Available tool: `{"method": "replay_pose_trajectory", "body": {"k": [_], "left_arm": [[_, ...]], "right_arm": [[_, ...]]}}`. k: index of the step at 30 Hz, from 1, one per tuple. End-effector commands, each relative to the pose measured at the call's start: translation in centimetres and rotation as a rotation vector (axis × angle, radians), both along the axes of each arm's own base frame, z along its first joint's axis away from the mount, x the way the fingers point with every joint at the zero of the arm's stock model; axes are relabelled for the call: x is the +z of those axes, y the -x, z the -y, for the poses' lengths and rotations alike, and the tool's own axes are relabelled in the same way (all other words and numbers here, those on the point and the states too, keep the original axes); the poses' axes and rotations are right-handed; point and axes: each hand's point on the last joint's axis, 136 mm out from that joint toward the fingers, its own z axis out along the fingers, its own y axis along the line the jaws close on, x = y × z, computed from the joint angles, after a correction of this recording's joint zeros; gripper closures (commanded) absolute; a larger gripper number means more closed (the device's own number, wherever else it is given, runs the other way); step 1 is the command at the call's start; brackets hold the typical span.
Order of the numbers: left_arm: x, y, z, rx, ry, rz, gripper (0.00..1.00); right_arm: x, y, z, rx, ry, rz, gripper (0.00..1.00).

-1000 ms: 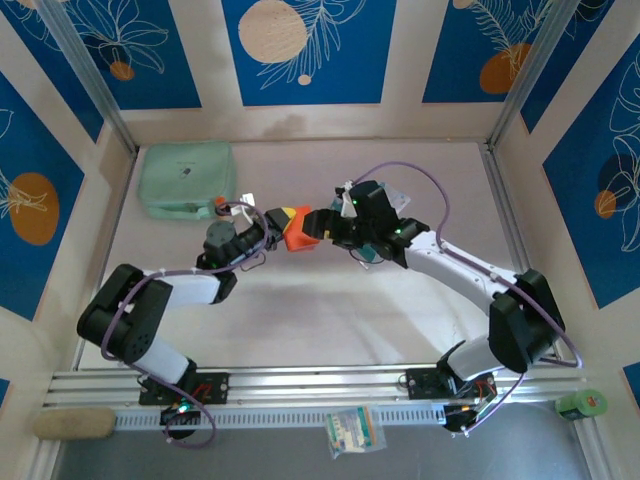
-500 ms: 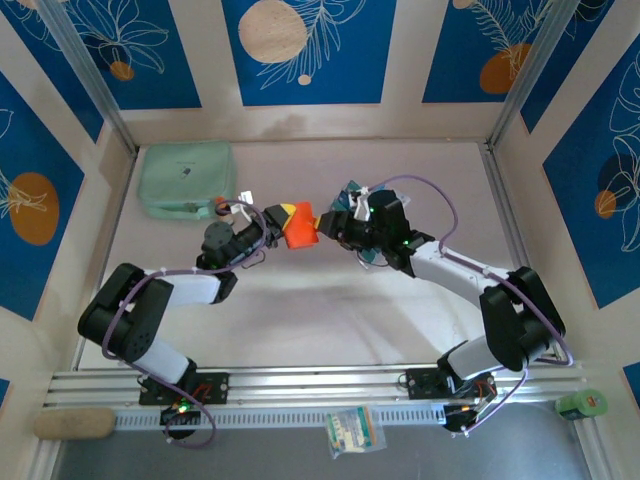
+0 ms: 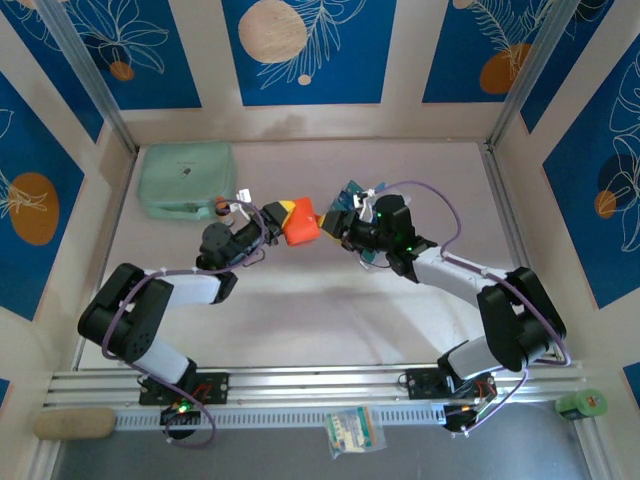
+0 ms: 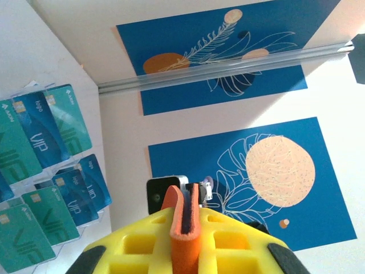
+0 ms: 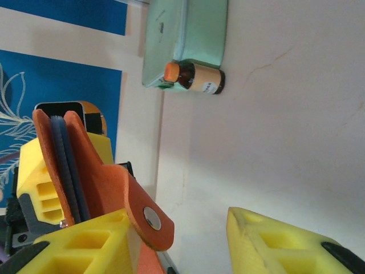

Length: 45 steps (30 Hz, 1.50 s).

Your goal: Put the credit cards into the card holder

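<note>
While left fingers (image 4: 137, 237) clamp card holder (image 4: 183, 234) | tab (image 5: 149, 220) between parted right fingers (image 5: 285, 242)

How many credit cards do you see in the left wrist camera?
8 credit cards: an upper row of blue, teal, blue, teal; below it two blue, then two teal nearest the lower left corner. They overlap, so more may be hidden underneath or past the edge.

L arm (image 3: 190, 290), R arm (image 3: 455, 272): black joints, white links, purple cables; fingers (image 5: 285, 240) yellow w/ square cutouts.
</note>
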Motion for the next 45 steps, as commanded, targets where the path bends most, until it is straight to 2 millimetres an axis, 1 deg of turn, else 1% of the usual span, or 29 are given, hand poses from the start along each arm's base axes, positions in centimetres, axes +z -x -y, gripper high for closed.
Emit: {"method": "replay_pose_trajectory", "body": {"k": [1, 4, 9, 11, 15, 23, 30, 34, 39, 42, 45], "left_arm": [[3.4, 0.0, -0.1, 0.011, 0.095, 0.093, 1.00], [3.9, 0.0, 0.1, 0.012, 0.106, 0.097, 1.00], [5.4, 0.2, 0.6, -0.001, 0.129, 0.124, 1.00], [5.7, 0.2, 0.9, -0.005, 0.134, 0.130, 1.00], [6.1, 0.3, 1.2, -0.010, 0.141, 0.135, 1.00], [5.9, 0.3, 1.6, -0.016, 0.142, 0.130, 1.00], [5.5, 0.3, 1.7, -0.013, 0.136, 0.122, 1.00], [5.3, 0.2, 1.8, -0.013, 0.133, 0.117, 1.00], [5.0, 0.2, 2.0, -0.014, 0.129, 0.112, 1.00], [4.9, 0.1, 2.2, -0.018, 0.127, 0.112, 1.00], [4.8, 0.1, 2.4, -0.020, 0.124, 0.109, 1.00]], "right_arm": [[1.8, 0.4, 0.0, 0.022, -0.091, 0.015, 0.57], [2.3, 0.5, -0.2, 0.045, -0.136, 0.011, 0.57], [3.2, 0.6, -1.0, 0.087, -0.198, 0.013, 0.57], [3.5, 0.6, -1.3, 0.106, -0.218, 0.013, 0.57], [3.7, 0.8, -1.9, 0.135, -0.227, 0.009, 0.58], [4.5, 0.9, -2.6, 0.179, -0.281, 0.020, 0.67], [6.0, 1.0, -2.6, 0.203, -0.350, 0.045, 0.70], [6.9, 1.2, -2.3, 0.207, -0.371, 0.061, 0.68], [7.6, 1.6, -2.1, 0.214, -0.378, 0.075, 0.68], [7.6, 1.6, -2.1, 0.216, -0.378, 0.070, 0.69], [7.6, 1.7, -2.2, 0.219, -0.379, 0.071, 0.75]]}}
